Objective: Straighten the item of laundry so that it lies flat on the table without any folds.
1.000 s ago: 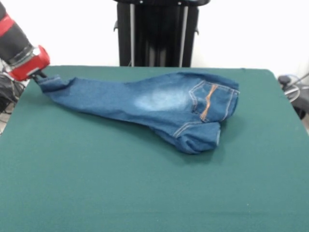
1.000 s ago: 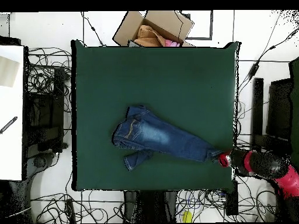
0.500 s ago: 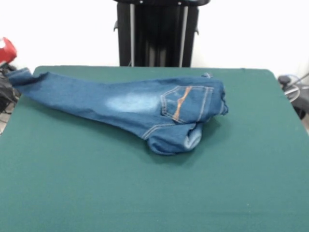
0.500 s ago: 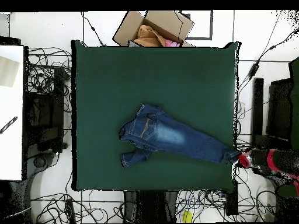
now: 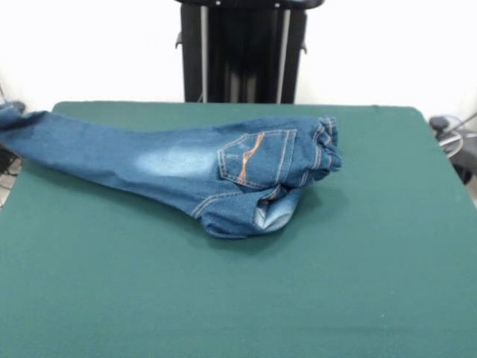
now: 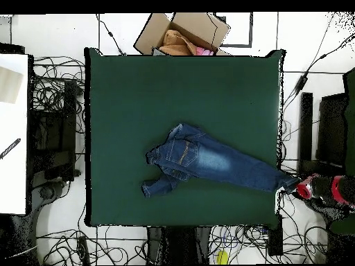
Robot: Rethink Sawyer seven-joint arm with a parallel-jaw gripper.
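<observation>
The item of laundry [image 5: 186, 164], a pair of blue jeans with a faded patch and an orange-stitched pocket, lies stretched across the green table [image 5: 298, 298]. One leg runs out past the table's left edge in the front view. The other leg [image 5: 261, 215] is folded beneath the seat. In the overhead view the jeans [image 6: 208, 161] reach from the table's [image 6: 139, 90] middle to its right edge. There my red gripper [image 6: 299, 188] holds the cuff, just off the table. The front view does not show the gripper.
An open cardboard box [image 6: 184, 33] with cloth inside sits beyond the table's top edge in the overhead view. Cables [image 6: 55, 104] lie on the floor all round. A white surface [image 6: 12, 138] stands at the left. The black pedestal [image 5: 242, 52] rises behind the table.
The gripper has pulled the cuff outward past the table's edge. The whole pair of jeans slid that way and the held leg drew out straighter. The gripper left the front view.
</observation>
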